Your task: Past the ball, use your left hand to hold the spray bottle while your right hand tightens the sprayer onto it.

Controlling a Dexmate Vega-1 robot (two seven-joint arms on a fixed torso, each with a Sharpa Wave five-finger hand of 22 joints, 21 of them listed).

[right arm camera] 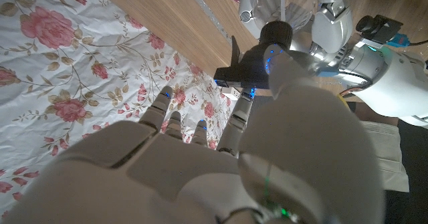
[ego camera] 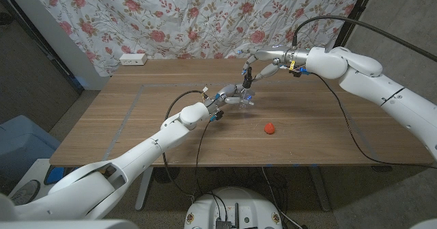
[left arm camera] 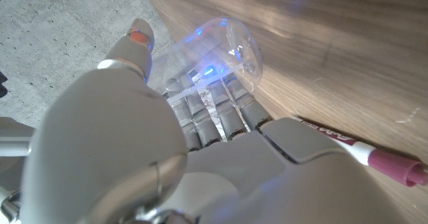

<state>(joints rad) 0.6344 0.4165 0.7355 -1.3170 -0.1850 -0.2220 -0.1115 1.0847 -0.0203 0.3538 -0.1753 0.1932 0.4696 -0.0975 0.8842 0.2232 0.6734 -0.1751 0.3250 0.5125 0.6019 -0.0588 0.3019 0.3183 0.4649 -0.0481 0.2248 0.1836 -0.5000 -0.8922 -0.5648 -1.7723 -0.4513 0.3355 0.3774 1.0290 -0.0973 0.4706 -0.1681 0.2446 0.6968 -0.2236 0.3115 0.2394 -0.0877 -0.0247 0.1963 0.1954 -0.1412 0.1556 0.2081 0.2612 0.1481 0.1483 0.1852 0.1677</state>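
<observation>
I am working over the wooden tabletop [ego camera: 136,119], a broad slab of matte, fine-grained brown planks, with a rose-printed curtain [ego camera: 205,17] hanging in soft folds behind it. I judge the task to be in its middle: only the left hold is made and the tightening has not begun, though I cannot tell how far the thread is seated, so twisting may be left.

My left robot hand [ego camera: 229,96], smooth grey-white shell with ribbed metallic fingers, is wrapping the clear spray bottle [left arm camera: 224,50] and holding it off the tabletop, beyond the ball and toward the curtain. The bottle is a thin, glossy, see-through plastic cylinder with rounded shoulders, catching a blue glint in the left wrist view.

My right robot hand [ego camera: 263,63] is reaching in from above with open fingers toward the black sprayer [right arm camera: 251,67], a matte, angular trigger head with a ridged round collar sitting on the bottle's neck.

The red ball [ego camera: 270,128], small and dull, is lying on the tabletop nearer to me, well apart from both robot hands
</observation>
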